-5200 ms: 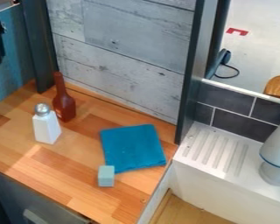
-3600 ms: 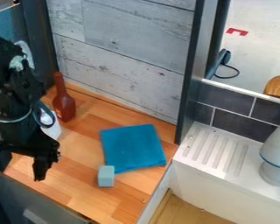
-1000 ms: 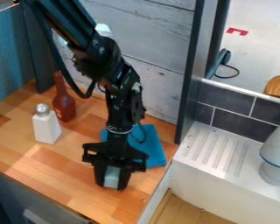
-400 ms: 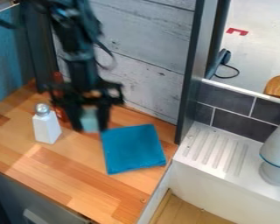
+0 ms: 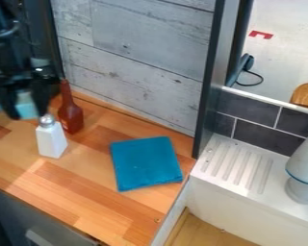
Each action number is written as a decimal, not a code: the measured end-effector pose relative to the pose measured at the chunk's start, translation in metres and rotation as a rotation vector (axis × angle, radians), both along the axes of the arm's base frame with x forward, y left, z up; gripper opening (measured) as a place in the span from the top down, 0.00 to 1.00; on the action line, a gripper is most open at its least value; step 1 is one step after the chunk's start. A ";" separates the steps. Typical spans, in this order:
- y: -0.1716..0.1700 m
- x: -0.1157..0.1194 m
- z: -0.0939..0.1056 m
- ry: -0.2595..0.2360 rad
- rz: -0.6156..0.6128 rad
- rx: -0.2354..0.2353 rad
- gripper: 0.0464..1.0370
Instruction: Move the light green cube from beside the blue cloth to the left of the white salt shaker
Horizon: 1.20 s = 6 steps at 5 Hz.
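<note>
**Toy Kitchen Setting**

The surroundings in which I am situated form a toy kitchen, identifiable by the wood-patterned counter (image 5: 86, 192), brown bottle (image 5: 70, 115), metal-topped shaker (image 5: 51, 139), dark wall tiles (image 5: 263, 135) and white grooved draining board (image 5: 231, 169).

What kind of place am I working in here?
Probably a toy kitchen: a wooden counter with a salt-shaker-like container, a brown bottle, and a ridged white sink ledge alongside.

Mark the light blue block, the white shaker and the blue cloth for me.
Light blue block (image 5: 27, 108): camera view, on its visible face.
White shaker (image 5: 52, 141): camera view, middle of its body.
Blue cloth (image 5: 146, 164): camera view, middle of its top.
</note>
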<state>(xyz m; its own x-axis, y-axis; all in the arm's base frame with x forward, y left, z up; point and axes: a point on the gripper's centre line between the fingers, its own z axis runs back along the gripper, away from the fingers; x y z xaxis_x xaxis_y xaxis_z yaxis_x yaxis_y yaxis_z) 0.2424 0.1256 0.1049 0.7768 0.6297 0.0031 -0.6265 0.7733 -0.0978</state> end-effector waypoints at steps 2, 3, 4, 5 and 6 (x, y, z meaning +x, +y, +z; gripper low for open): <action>0.055 0.014 -0.035 0.049 0.082 0.037 0.49; 0.076 0.018 -0.060 0.073 0.085 0.064 0.49; 0.086 0.020 -0.071 0.085 0.085 0.089 0.49; 0.091 0.017 -0.089 0.111 0.072 0.095 0.49; 0.099 0.011 -0.103 0.132 0.073 0.101 0.49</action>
<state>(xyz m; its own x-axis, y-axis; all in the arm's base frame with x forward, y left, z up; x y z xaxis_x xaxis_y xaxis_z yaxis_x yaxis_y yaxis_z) 0.2534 0.2242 0.0016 0.7269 0.6861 -0.0299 -0.6836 0.7270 0.0643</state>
